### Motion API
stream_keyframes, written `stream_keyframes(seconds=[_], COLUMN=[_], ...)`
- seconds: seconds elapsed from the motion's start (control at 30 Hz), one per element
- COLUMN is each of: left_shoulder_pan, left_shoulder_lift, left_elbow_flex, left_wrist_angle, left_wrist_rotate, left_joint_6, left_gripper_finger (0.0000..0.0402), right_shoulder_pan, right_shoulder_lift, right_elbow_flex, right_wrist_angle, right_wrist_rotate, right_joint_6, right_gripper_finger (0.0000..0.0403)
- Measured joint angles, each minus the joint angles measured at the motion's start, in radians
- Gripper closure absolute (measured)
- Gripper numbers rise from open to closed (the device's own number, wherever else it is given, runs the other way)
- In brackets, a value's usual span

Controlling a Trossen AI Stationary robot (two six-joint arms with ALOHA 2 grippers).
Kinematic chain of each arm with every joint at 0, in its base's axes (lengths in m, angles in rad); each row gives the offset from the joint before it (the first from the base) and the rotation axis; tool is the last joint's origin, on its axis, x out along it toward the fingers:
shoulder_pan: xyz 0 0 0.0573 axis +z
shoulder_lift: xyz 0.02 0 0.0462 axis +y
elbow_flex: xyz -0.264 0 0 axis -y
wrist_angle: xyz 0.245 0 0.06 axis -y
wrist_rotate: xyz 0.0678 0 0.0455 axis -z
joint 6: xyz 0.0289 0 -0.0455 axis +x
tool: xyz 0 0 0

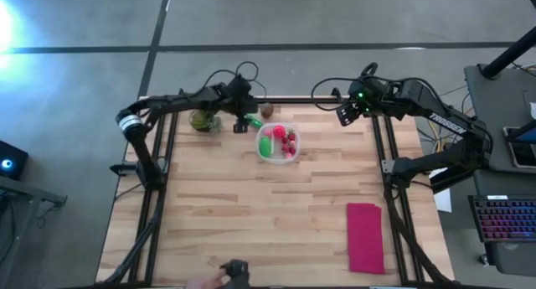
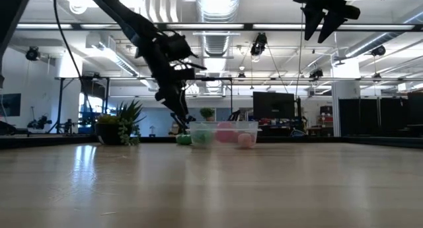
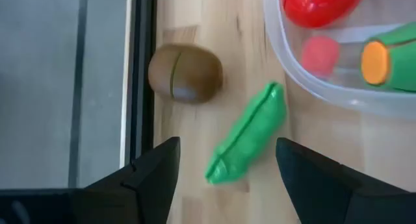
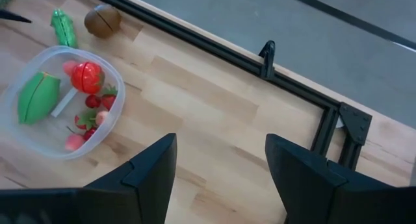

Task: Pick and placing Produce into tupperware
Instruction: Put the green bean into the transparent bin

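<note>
Grey concrete floor (image 1: 75, 38) surrounds the table; ceiling lights (image 2: 218, 3) glow overhead.

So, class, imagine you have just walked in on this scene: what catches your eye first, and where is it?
The clear tupperware near the table's far edge draws the eye, already holding red pieces and a green one. Beside it the left pincer hangs open over a green pea pod, with a brown kiwi next to it on the wood. The right pincer waits open, raised over the table's far right corner.
</note>
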Motion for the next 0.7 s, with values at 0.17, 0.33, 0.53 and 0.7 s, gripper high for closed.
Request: stream_keyframes(seconds=[0.17, 0.33, 0.53, 0.7], left_shoulder_pan=[0.034, 0.055, 0.042, 0.023], left_shoulder_lift=[0.088, 0.158, 0.206, 0.249], left_elbow_flex=[0.11, 0.196, 0.276, 0.291], left_wrist_angle=[-0.061, -0.182, -0.314, -0.315], left_wrist_rotate=[0.071, 0.086, 0.087, 0.084], left_joint_6=[0.055, 0.059, 0.054, 0.054], left_gripper_finger=[0.0163, 0.0183, 0.0217, 0.0226], right_shoulder_pan=[0.0, 0.0, 0.0, 0.0], right_shoulder_lift=[0.0, 0.0, 0.0, 0.0], right_elbow_flex=[0.0, 0.0, 0.0, 0.0], right_wrist_angle=[0.0, 0.0, -0.001, -0.001], right_wrist_rotate=[0.009, 0.01, 0.013, 0.023], right_joint_6=[0.033, 0.04, 0.04, 0.033], right_gripper_finger=[0.0175, 0.0175, 0.0175, 0.0175])
